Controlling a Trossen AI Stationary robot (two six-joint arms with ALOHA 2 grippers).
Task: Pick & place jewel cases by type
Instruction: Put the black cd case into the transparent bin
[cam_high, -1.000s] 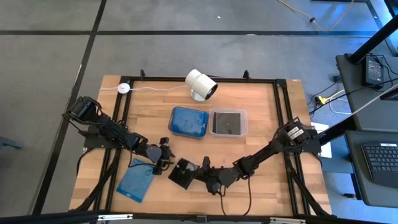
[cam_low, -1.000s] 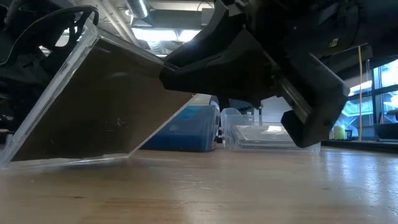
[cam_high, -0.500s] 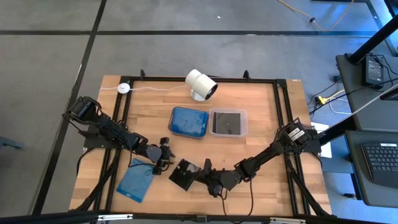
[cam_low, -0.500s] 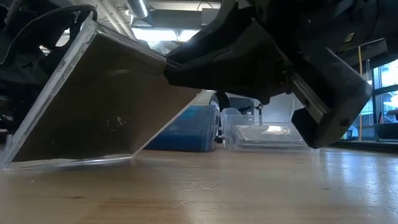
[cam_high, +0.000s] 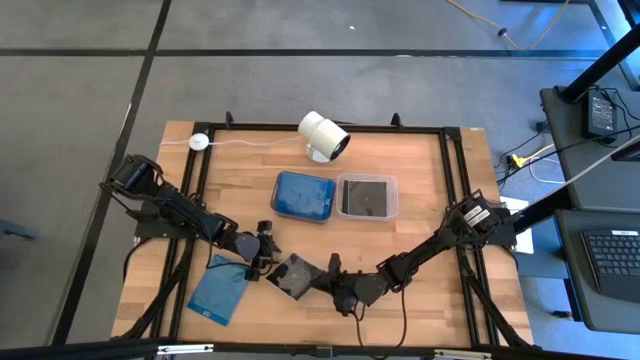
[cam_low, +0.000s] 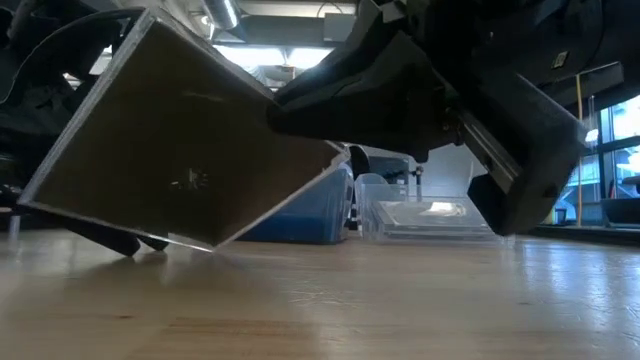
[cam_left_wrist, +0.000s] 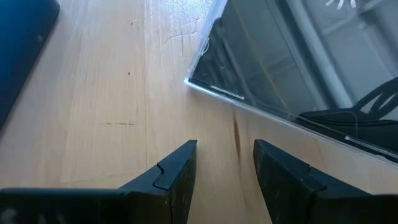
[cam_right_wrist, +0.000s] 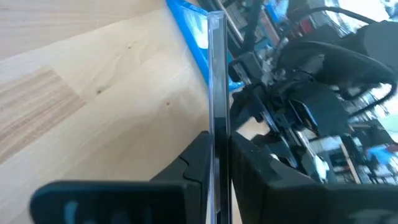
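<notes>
A dark jewel case (cam_high: 291, 277) stands tilted near the table's front middle, with my right gripper (cam_high: 314, 281) shut on it. In the right wrist view the case (cam_right_wrist: 217, 74) shows edge-on. My left gripper (cam_left_wrist: 225, 163) is open just left of the case (cam_left_wrist: 280, 74), over bare wood and touching nothing. A translucent blue jewel case (cam_high: 219, 291) lies flat at the front left. Another dark case lies in the clear tub (cam_high: 366, 196). My right gripper pinches the dark case between its two fingers (cam_right_wrist: 194, 163), one on each flat face, at the edge facing the table's right (cam_right_wrist: 217, 140). The fingers come nearly level from the table's right. The case hangs steeply tilted, lowest corner (cam_low: 210, 246) at the tabletop; I cannot tell if it touches.
A blue tub (cam_high: 304, 195) and the clear tub stand side by side at the table's middle. A white cylindrical camera (cam_high: 323, 135) with its cable sits at the far edge. Bare wood lies to the front right (cam_high: 440, 300).
The dark case's lower edge lay along the table. It has now come up at its left end, so the case hangs tipped on one corner, and from above it looks turned toward a diamond. My right gripper has rolled slightly with it.
</notes>
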